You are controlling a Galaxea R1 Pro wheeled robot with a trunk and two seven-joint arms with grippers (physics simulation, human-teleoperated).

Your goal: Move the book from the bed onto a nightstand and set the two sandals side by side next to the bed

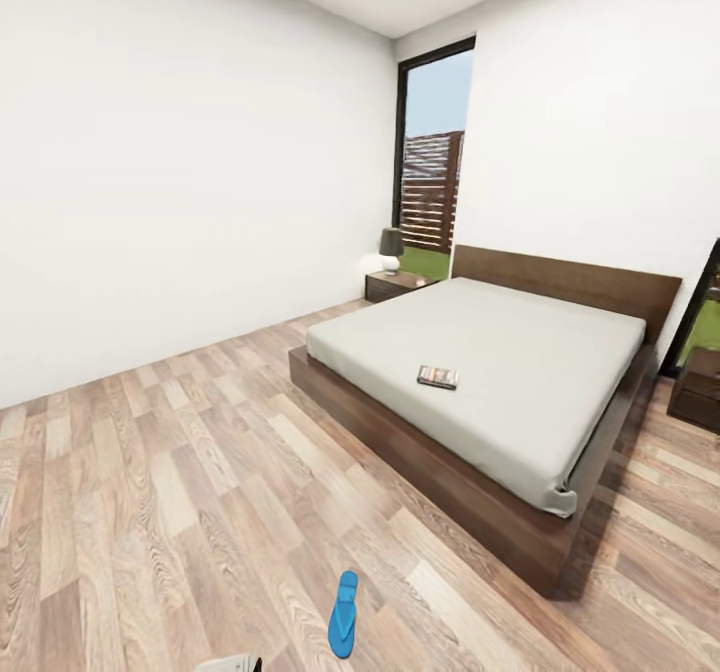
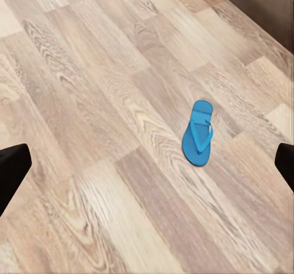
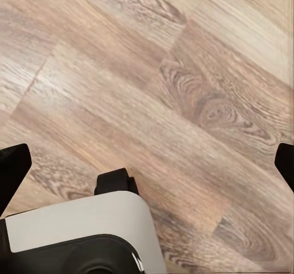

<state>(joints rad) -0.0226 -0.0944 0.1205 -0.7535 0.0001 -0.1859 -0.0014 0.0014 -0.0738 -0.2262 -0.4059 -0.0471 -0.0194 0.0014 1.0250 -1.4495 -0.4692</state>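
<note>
While the robot stands back from the furniture, the bedroom lies open ahead: white walls, a wood-plank floor and a tall window onto a slatted fence. The bed occupies the far right of the room, headboard to the wall, with a nightstand at each side of its head; the left one carries a lamp, and the right nightstand is cut by the frame edge. Either glossy top would, in my judgement, accept the book.

The book lies flat on the mattress, near the edge facing the robot, so a reach from that side appears feasible. One sandal lies alone on the floor, well apart from the bed; the left wrist view shows the same sandal, strap upward, between the widely parted jaws of the left gripper. The right gripper likewise has its jaws spread wide, holding nothing, above bare planks and part of the robot's base. Nothing but the sandal obstructs the floor between robot and bed.
</note>
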